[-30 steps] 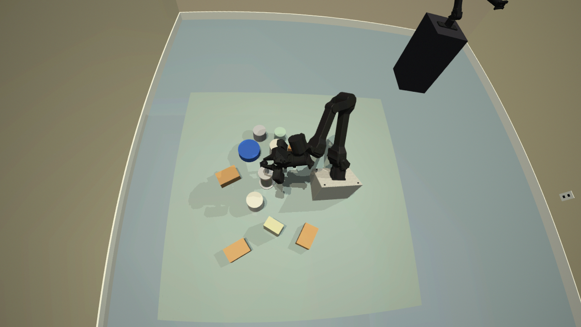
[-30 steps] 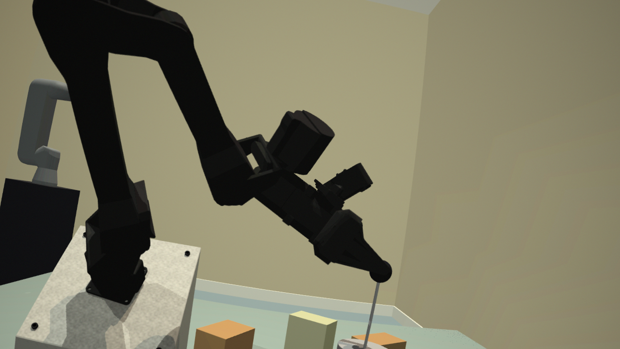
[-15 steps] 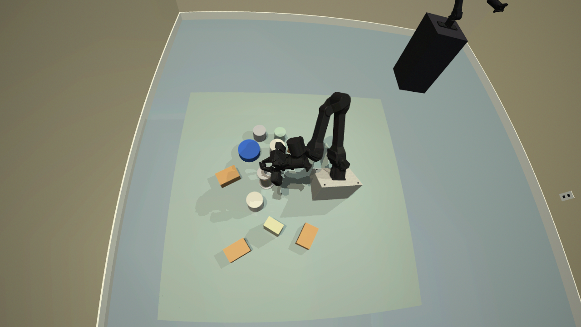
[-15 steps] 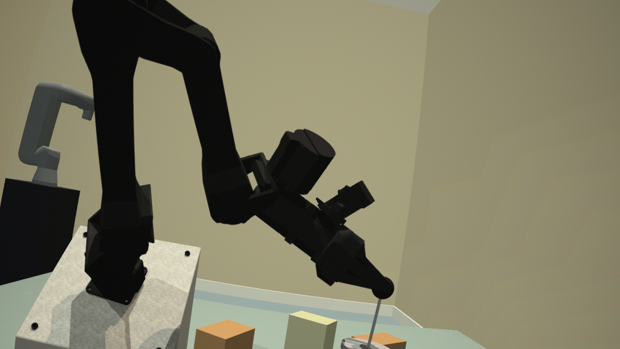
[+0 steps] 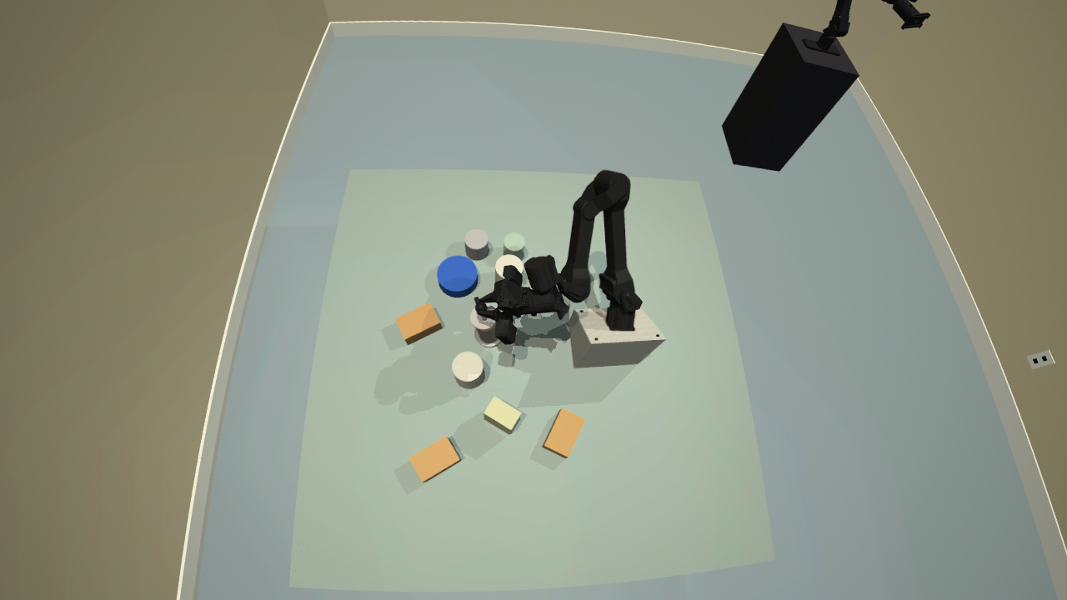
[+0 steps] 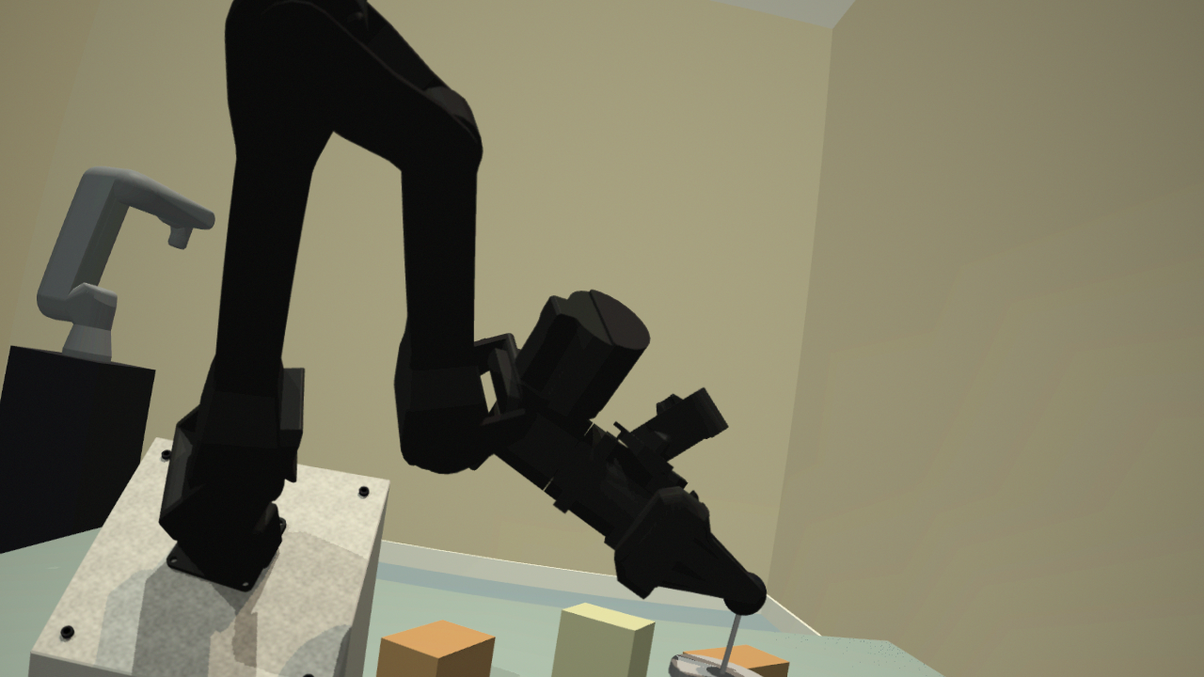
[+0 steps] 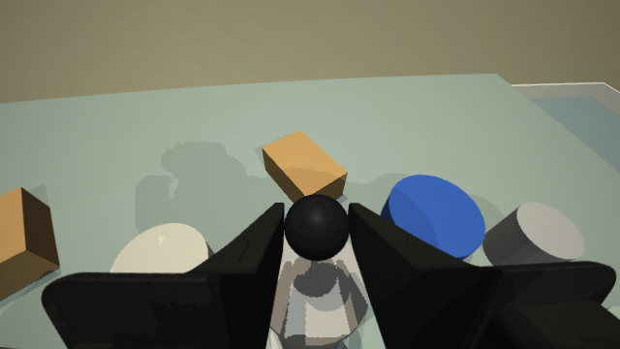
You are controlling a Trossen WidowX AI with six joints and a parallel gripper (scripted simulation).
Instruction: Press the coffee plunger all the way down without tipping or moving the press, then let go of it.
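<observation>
The coffee press (image 5: 483, 322) (image 7: 315, 310) is a clear glass cylinder standing upright on the green mat (image 5: 597, 485). Its black ball knob (image 7: 316, 227) (image 6: 746, 593) sits on a thin grey rod (image 6: 730, 644) that rises a short way above the lid (image 6: 694, 668). My gripper (image 5: 493, 317) (image 6: 738, 589) (image 7: 316, 211) comes down at a slant from the arm and is shut on the knob, one finger on each side of the ball. In the top view the knob shows at the gripper's tip.
Close around the press stand a blue cylinder (image 5: 457, 274) (image 7: 436, 215), a grey cylinder (image 5: 476, 241) (image 7: 538, 233), a cream cylinder (image 5: 468, 367) (image 7: 162, 247) and an orange block (image 5: 418, 321) (image 7: 302, 165). A pale yellow block (image 5: 502, 412) (image 6: 602, 639) and more orange blocks (image 5: 434, 457) lie nearer the front. The arm's stone pedestal (image 5: 618, 339) is to the right.
</observation>
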